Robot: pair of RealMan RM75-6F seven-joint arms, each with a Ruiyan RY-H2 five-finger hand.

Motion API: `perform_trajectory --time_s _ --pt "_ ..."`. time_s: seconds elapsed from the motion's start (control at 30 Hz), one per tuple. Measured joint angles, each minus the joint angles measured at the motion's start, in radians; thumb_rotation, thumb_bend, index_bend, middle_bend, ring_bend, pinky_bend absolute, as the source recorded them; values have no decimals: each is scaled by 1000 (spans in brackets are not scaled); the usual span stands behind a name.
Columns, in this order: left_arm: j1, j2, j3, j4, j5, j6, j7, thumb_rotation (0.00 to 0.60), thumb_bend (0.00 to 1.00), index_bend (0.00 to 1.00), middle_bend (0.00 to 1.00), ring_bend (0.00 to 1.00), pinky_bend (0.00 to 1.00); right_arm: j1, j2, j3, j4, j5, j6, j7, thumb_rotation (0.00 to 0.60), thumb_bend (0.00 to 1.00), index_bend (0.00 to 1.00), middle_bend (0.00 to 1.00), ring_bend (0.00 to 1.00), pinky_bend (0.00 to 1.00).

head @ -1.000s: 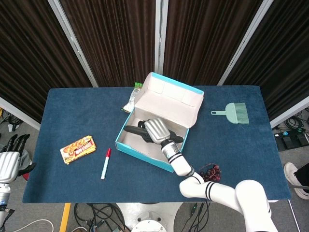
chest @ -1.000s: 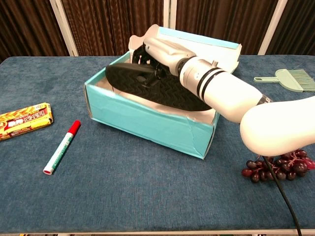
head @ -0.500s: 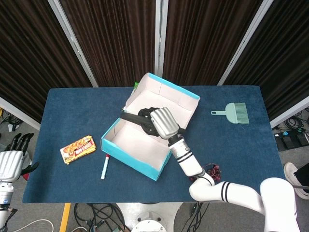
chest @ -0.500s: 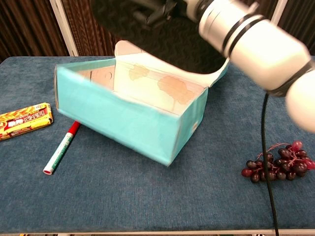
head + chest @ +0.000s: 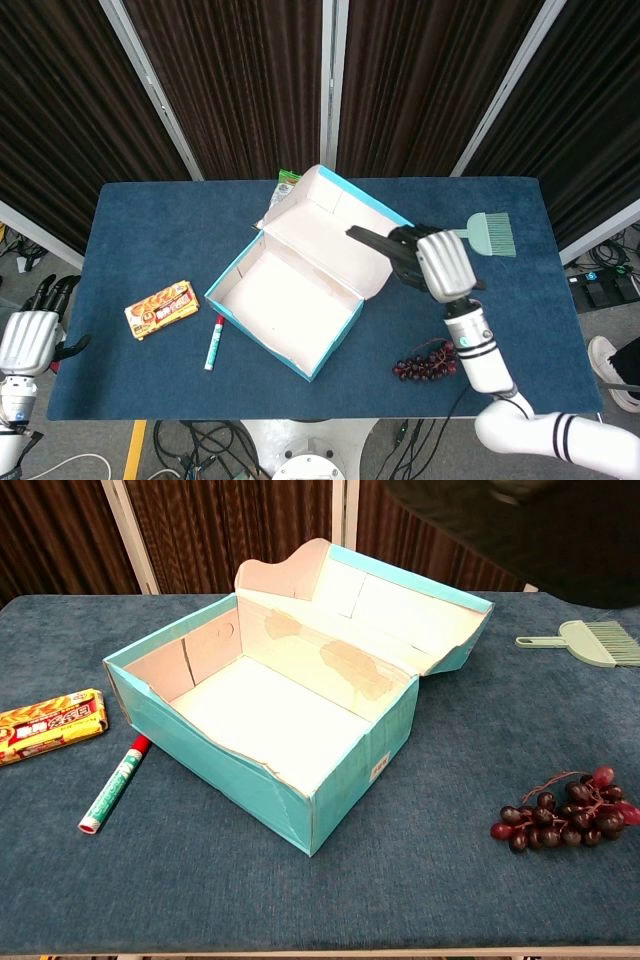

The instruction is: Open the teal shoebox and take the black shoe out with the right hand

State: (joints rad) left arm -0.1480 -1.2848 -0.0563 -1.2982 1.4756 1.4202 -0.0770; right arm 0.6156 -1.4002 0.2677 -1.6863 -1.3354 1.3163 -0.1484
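The teal shoebox [image 5: 333,345] stands open mid-table, its lid [image 5: 330,230] leaning back and its white inside bare. In the chest view the box [image 5: 200,770] holds nothing. My right hand [image 5: 440,265] grips the black shoe [image 5: 385,245] in the air, to the right of the box and above the table. The shoe's toe points left, over the edge of the lid. At the top edge of the chest view the shoe [image 5: 470,520] is only a dark blur. My left hand [image 5: 22,340] hangs off the table's left side, fingers apart, holding nothing.
A bunch of dark grapes [image 5: 425,362] lies right of the box, below the raised hand. A green brush [image 5: 485,232] is at the back right. A red-capped marker [image 5: 214,342] touches the box's left corner, with a snack pack [image 5: 161,309] further left. A green packet [image 5: 286,183] shows behind the lid.
My right hand lifted the shoe out of the box and carried it up and to the right. The box slid left and toward me, nudging the marker.
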Motion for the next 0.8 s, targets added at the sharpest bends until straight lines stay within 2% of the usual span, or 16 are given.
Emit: perform_trajectory --time_s 0.13,0.3,0.47,0.8 --pt "-3 -1 2 -9 5 0 6 600 188 84 106 31 288 -99 75 -59 -40 -3 53 21 600 471 762 673 538 660" --pt "-1 -6 10 -17 14 6 16 600 188 84 106 31 288 -162 96 -101 -25 24 61 80 600 470 762 673 538 660" --pt "4 -11 16 -13 10 5 20 600 187 84 106 32 288 -181 70 -119 56 56 23 119 600 470 762 672 537 660" --pt "2 -15 16 -2 2 -8 20 600 188 84 106 31 288 -174 -40 -117 226 127 -101 159 600 435 760 671 536 659"
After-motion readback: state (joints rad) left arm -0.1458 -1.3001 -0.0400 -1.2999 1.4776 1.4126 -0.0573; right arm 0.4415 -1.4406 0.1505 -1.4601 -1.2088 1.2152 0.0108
